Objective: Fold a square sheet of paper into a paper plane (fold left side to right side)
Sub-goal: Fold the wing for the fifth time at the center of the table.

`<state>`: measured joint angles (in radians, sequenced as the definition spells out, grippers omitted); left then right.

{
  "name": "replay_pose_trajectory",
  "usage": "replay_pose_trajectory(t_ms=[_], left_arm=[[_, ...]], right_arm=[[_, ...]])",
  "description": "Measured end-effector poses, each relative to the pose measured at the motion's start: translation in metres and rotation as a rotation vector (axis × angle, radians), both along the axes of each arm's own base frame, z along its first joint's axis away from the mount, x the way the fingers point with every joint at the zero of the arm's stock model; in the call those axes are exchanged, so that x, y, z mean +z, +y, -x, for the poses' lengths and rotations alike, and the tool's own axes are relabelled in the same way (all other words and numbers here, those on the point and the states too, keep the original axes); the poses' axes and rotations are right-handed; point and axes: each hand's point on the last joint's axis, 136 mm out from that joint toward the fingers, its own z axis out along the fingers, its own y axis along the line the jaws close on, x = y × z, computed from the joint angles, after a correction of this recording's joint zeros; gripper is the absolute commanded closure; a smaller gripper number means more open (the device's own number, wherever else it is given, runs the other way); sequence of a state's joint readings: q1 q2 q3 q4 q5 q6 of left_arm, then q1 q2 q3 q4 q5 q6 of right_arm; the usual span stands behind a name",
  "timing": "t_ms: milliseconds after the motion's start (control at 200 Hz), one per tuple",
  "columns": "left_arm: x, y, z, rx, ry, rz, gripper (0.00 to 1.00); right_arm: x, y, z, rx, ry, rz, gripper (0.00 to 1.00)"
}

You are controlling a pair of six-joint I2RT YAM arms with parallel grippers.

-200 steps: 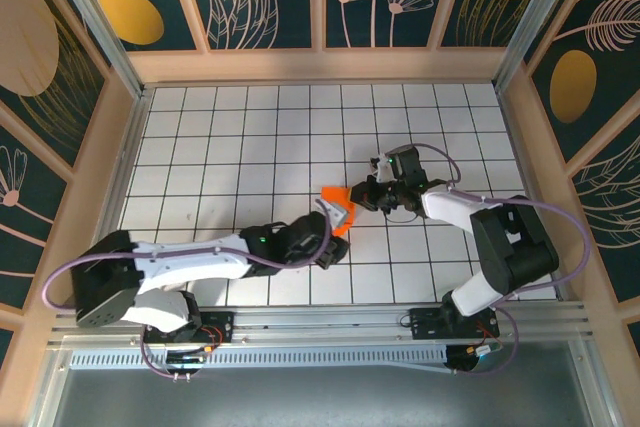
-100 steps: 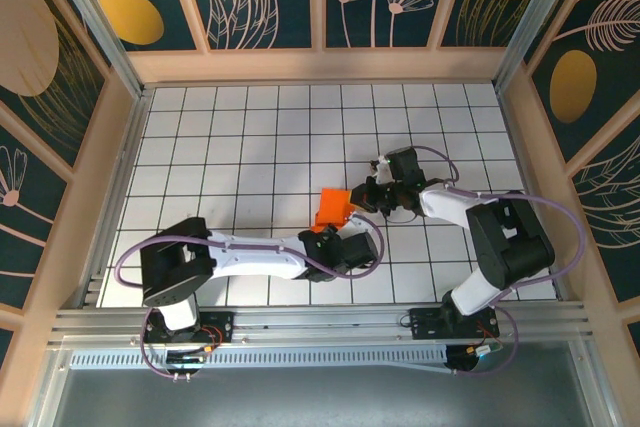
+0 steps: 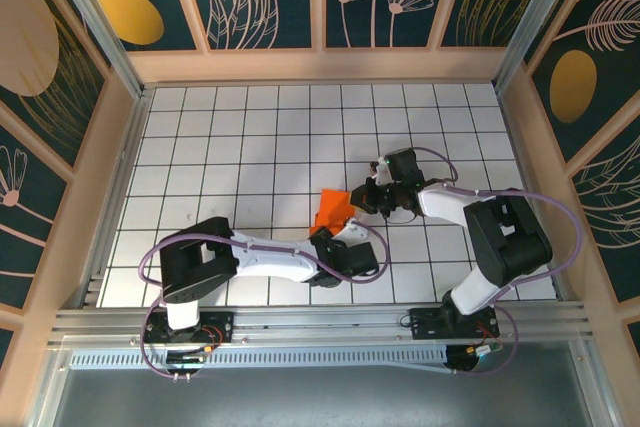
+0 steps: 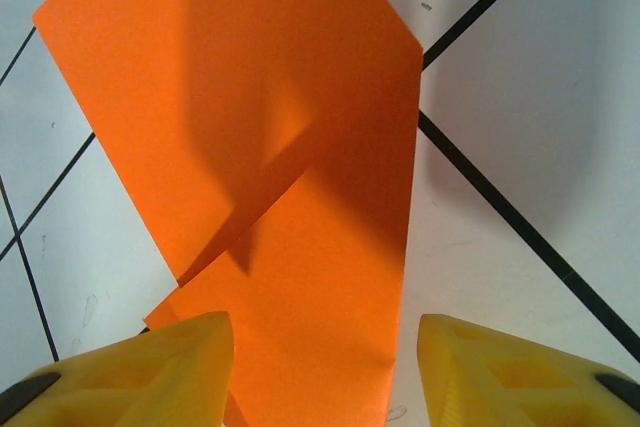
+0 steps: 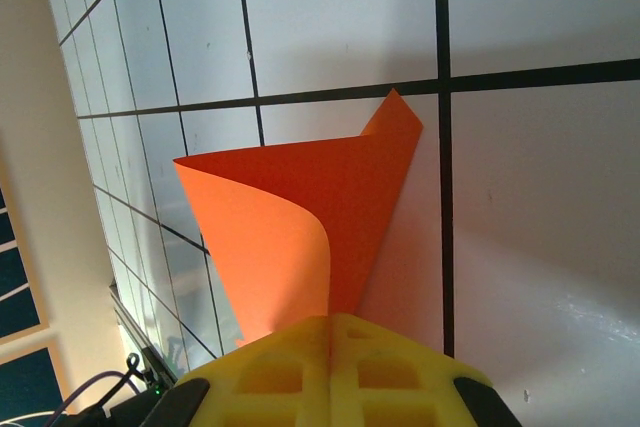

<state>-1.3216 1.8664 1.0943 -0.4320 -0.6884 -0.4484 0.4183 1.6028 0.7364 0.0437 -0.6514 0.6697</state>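
**A:** Right claw (image 5: 330,322) status?

**B:** Clamped on the square sheet of paper (image 5: 300,207), one flap curling up. The left claw (image 4: 325,347) has just swung in; its jaws are wide, straddling the sheet's near end and gripping nothing.

**A:** Implication?

**B:** Probably positioned to press the fold. The sheet lies mid-desk (image 3: 230,147), its long axis running claw to claw. No nose is formed.

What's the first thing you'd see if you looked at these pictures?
The bright orange paper, bent and partly folded, sits near the middle of the white gridded table. The right gripper is pinched shut on one curled end of it. The left gripper has its yellow fingers open with the paper between them.
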Motion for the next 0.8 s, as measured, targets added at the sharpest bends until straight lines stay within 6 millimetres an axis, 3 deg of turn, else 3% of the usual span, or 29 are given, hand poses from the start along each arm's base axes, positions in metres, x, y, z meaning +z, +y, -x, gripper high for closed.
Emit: replay_pose_trajectory(t_ms=[245, 766, 801], left_arm=[[0.0004, 0.0025, -0.0031, 0.019, -0.023, -0.004, 0.61], [-0.0026, 0.0064, -0.0049, 0.051, -0.042, 0.019, 0.97], [-0.0030, 0.0067, -0.0051, 0.054, -0.044, 0.022, 0.98]], right_arm=[[-0.0011, 0.0001, -0.0002, 0.000, 0.003, 0.001, 1.00], [-0.0038, 0.0001, -0.0018, 0.000, 0.005, 0.009, 1.00], [-0.0047, -0.0007, -0.0015, 0.000, 0.006, 0.015, 0.96]])
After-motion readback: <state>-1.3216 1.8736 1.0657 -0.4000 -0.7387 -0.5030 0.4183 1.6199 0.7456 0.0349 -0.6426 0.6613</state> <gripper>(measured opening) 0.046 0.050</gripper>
